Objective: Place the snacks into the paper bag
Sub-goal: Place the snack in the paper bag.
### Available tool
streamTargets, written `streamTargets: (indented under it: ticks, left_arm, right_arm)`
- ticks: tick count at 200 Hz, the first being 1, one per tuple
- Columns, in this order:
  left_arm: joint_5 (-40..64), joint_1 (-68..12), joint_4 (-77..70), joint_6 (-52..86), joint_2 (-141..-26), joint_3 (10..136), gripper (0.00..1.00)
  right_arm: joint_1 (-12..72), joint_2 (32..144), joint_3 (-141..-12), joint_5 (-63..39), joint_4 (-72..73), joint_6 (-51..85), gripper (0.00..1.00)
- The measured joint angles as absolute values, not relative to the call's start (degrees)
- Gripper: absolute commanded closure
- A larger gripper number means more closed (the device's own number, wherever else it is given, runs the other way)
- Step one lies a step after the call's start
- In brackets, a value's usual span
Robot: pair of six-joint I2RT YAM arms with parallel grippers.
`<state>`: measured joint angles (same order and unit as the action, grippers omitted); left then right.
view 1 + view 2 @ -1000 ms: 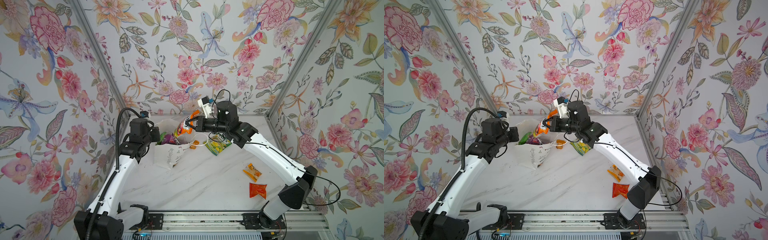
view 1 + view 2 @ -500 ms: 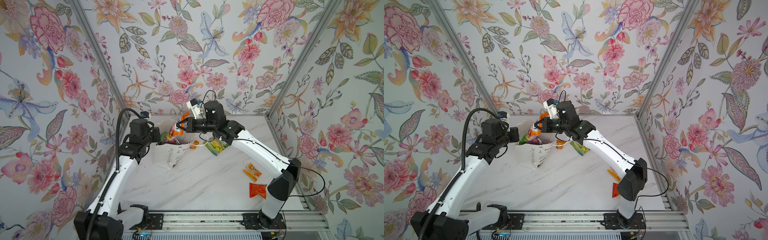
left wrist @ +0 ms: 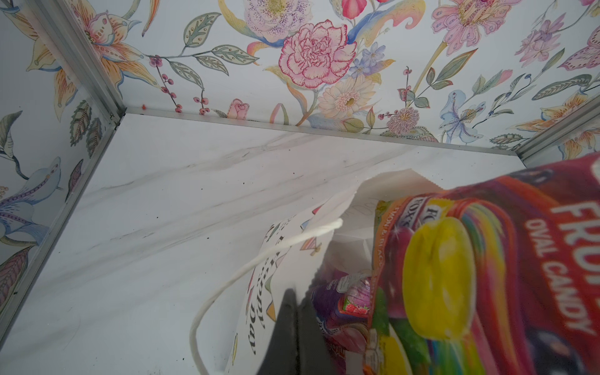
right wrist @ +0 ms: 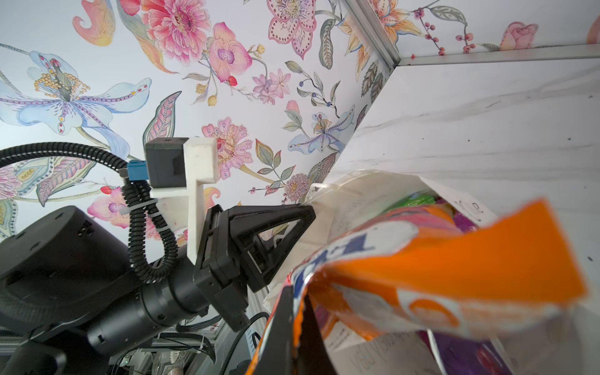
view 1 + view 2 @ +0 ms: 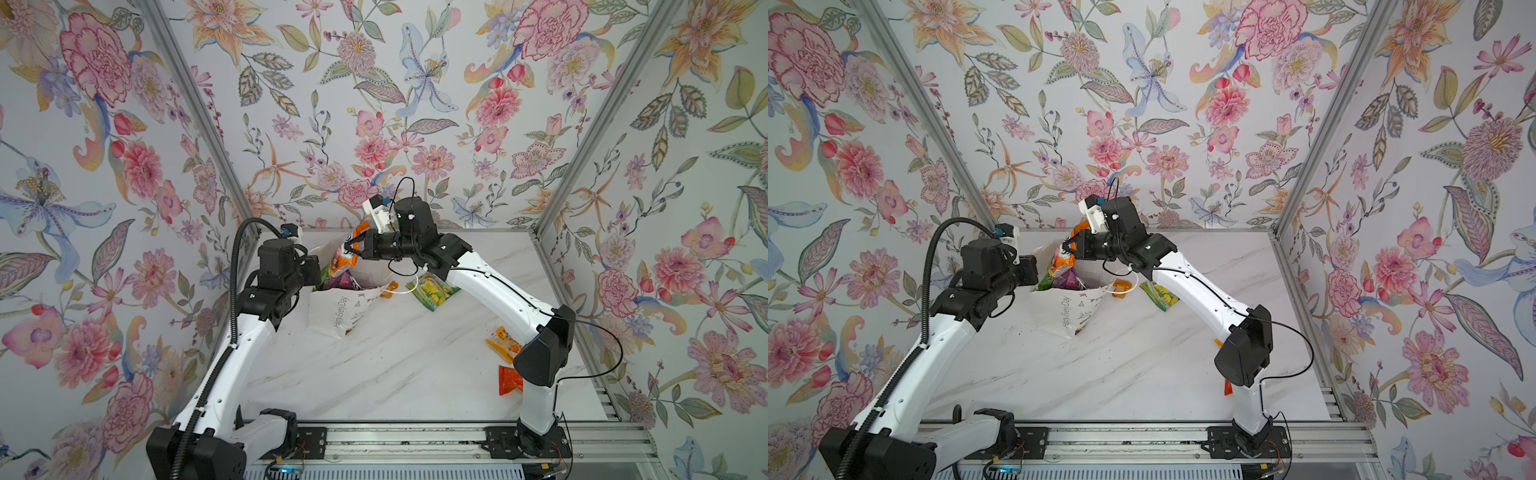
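The white paper bag (image 5: 337,312) (image 5: 1068,312) stands open at the back left of the marble table. My left gripper (image 5: 316,272) (image 3: 297,300) is shut on its near rim, and shows in the right wrist view too (image 4: 300,216). Purple and green snacks (image 5: 332,283) (image 3: 341,305) lie inside. My right gripper (image 5: 355,249) (image 4: 295,300) is shut on the top edge of an orange snack packet (image 5: 350,257) (image 5: 1062,261) (image 4: 454,276), which hangs with its lower end in the bag's mouth. In the left wrist view this packet (image 3: 519,259) fills the near side.
A yellow-green packet (image 5: 432,291) (image 5: 1160,296) and a small orange sachet (image 5: 390,286) lie just right of the bag, by its cord handle (image 3: 227,285). Two orange sachets (image 5: 502,338) (image 5: 509,380) lie at the right, near my right arm's elbow. Floral walls close three sides.
My right gripper has carried the orange packet leftward to over the bag's mouth and lowered it a little. The left gripper has kept its hold on the bag's rim.
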<state>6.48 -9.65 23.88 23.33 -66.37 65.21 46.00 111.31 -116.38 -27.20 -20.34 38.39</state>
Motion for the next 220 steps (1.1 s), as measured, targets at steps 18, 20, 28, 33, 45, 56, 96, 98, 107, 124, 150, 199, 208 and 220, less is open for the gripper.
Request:
streamTargets:
  ticks: [18, 20, 28, 33, 45, 56, 96, 98, 107, 124, 150, 199, 208, 220]
  left_arm:
    - [6.83, -9.65, 23.7, 23.33, -66.3, 65.08, 1.0]
    - [6.9, -9.65, 23.66, 23.33, -66.3, 65.06, 1.0]
    - [6.92, -9.65, 23.46, 23.33, -66.3, 65.01, 1.0]
    - [6.94, -9.65, 23.4, 23.33, -66.3, 65.01, 1.0]
    - [6.94, -9.65, 23.33, 23.33, -66.3, 65.01, 1.0]
    - [6.94, -9.65, 23.33, 23.33, -66.3, 65.01, 1.0]
    - [6.94, -9.65, 23.31, 23.33, -66.3, 65.01, 1.0]
    - [6.94, -9.65, 23.31, 23.33, -66.3, 65.01, 1.0]
    - [6.94, -9.65, 23.31, 23.33, -66.3, 65.01, 1.0]
    - [6.94, -9.65, 23.31, 23.33, -66.3, 65.01, 1.0]
    - [6.96, -9.65, 23.31, 23.33, -66.3, 65.01, 1.0]
    - [7.16, -9.65, 23.31, 23.33, -66.3, 65.01, 1.0]
    - [7.2, -9.65, 23.31, 23.33, -66.3, 65.01, 1.0]
    - [7.31, -9.65, 23.31, 23.33, -66.3, 64.99, 1.0]
  right_arm:
    - [46.06, 111.96, -117.19, -26.26, -21.52, 37.69, 1.0]
    - [46.06, 112.03, -117.27, -26.26, -21.74, 37.69, 1.0]
    - [46.17, 112.22, -117.49, -25.87, -22.13, 37.39, 1.0]
    - [46.28, 112.36, -117.71, -25.76, -22.5, 37.21, 1.0]
    - [46.52, 112.66, -117.95, -25.08, -23.18, 36.77, 1.0]
    - [46.78, 112.99, -118.08, -24.6, -23.44, 36.4, 1.0]
    - [47.97, 114.83, -119.66, -21.8, -25.85, 34.79, 1.0]
    - [47.99, 115.02, -119.9, -21.65, -26.02, 34.68, 1.0]
    - [48.29, 115.72, -120.86, -20.88, -26.68, 34.35, 1.0]
    - [48.75, 116.57, -122.15, -19.46, -27.7, 33.8, 1.0]
    - [49.45, 117.71, -123.87, -17.78, -28.77, 33.19, 1.0]
    - [50.24, 120.6, -126.5, -16.01, -30.28, 32.77, 1.0]
    - [50.46, 121.08, -127.07, -15.92, -30.52, 32.75, 1.0]
    - [50.59, 121.91, -128.03, -15.79, -30.81, 32.75, 1.0]
